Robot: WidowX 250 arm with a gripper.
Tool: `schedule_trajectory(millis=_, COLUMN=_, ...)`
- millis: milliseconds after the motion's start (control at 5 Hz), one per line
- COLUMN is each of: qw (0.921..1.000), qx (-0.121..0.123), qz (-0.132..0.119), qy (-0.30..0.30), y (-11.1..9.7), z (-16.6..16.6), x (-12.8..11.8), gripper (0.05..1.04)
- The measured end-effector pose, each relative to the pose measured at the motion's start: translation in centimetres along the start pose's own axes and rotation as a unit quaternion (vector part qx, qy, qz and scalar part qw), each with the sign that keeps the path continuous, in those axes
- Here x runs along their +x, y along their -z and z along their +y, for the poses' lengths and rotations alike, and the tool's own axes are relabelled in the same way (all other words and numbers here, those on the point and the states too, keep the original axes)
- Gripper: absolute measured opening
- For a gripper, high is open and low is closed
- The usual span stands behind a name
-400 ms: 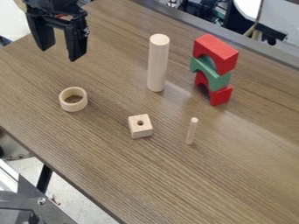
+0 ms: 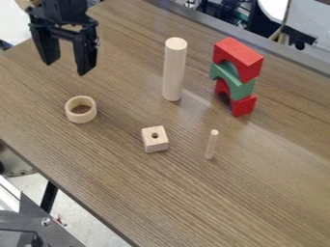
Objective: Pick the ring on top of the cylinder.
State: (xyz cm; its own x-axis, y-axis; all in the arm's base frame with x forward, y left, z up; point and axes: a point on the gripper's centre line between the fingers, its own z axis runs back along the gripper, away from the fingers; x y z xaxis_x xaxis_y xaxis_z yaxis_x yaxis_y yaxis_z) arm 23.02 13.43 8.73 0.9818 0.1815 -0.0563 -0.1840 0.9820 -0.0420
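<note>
Tool (image 2: 65,69): upper left, open, empty.
Ring (image 2: 80,109): left, on bench (image 2: 187,193); pick-up pending.
Next: lower astride whole ring.

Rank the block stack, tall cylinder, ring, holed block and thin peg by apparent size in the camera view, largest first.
1. Block stack
2. Tall cylinder
3. Ring
4. Holed block
5. Thin peg

Ring (image 2: 82,118) left of cube (image 2: 156,144), peg (image 2: 211,144) right, cylinder (image 2: 173,72) behind, stacked blocks (image 2: 233,82) right of cylinder
</note>
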Motion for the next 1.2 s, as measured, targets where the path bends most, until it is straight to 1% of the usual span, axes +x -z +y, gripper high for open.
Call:
schedule_trajectory(millis=200, qw=1.0000, qx=0.002, qz=0.000, qy=-0.002, y=0.8, z=-0.9, x=0.4, gripper=1.000)
schedule_trajectory(millis=400, qw=0.9998, qx=0.009, qz=0.018, qy=-0.005, y=2.2, z=-1.4, x=0.8, gripper=1.000)
schedule_trajectory(millis=600, qw=0.9993, qx=0.013, qz=0.035, qy=-0.004, y=4.1, z=-1.1, x=1.2, gripper=1.000)
schedule_trajectory(millis=800, qw=0.9993, qx=0.023, qz=0.023, qy=-0.016, y=4.8, z=-0.3, x=1.6, gripper=1.000)
schedule_trajectory(millis=1000, qw=0.9991, qx=0.033, qz=0.019, qy=-0.019, y=5.2, z=0.2, x=1.4, gripper=1.000)
schedule_trajectory(millis=1200, qw=0.9989, qx=0.030, qz=0.024, qy=-0.025, y=5.6, z=0.8, x=1.2, gripper=0.999)
